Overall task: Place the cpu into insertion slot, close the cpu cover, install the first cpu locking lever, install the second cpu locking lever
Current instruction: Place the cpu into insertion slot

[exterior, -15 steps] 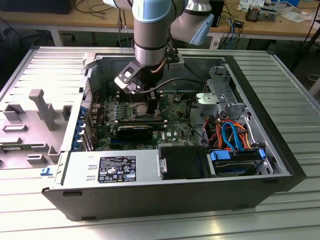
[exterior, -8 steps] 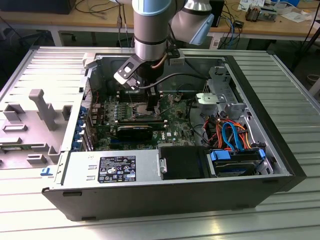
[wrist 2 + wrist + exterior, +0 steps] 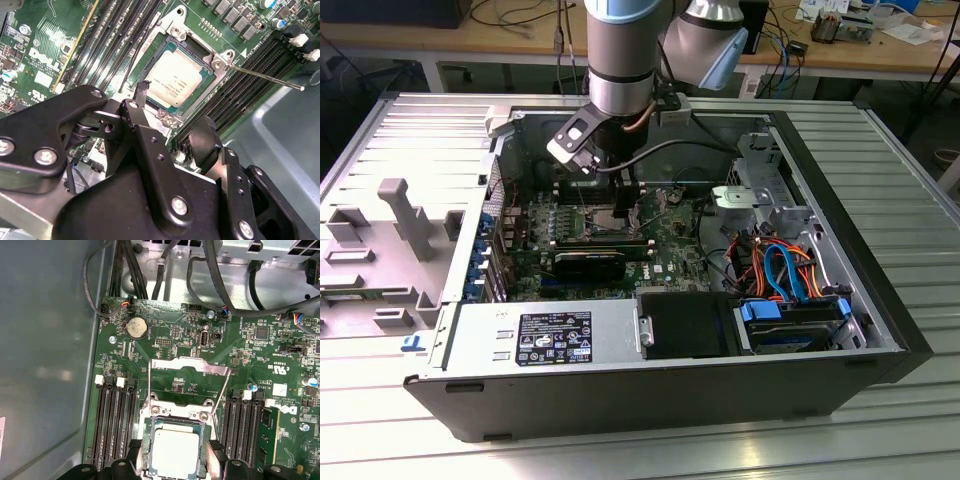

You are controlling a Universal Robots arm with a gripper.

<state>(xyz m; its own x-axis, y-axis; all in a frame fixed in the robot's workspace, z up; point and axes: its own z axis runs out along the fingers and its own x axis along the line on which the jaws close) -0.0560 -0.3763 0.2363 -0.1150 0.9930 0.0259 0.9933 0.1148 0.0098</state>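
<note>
While the claw (image 3: 175, 106) hung low over the board, we saw its two black fingers (image 3: 142, 92) spread apart w/ nothing pinched between them, one on each side of the cpu (image 3: 175, 84). The cpu lay flat inside the insertion slot (image 3: 218, 62), dull silver top up w/ faint print, edges square to the silver rim. We judged it seated, tho we couldn't check the contacts underneath.

The step in hand, as we read it, was the let-go end of the placement. To do it well we'd keep the fingers wide and move only straight up, no sideways drag, so neither tip nudged the chip or caught the rim.

Beyond the slot, in the first wrist view, the cpu cover (image 3: 190, 366) was swung open away from it: a thin silver frame w/ green board showing thru its window, not yet closed. A thin locking lever (image 3: 265, 77) stuck out free past one corner. Black memory slots (image 3: 112, 425) flanked the socket on both sides. Farthest out, the exterior view showed the open pc case (image 3: 620, 390) lying on the ribbed table (image 3: 910, 400).
</note>
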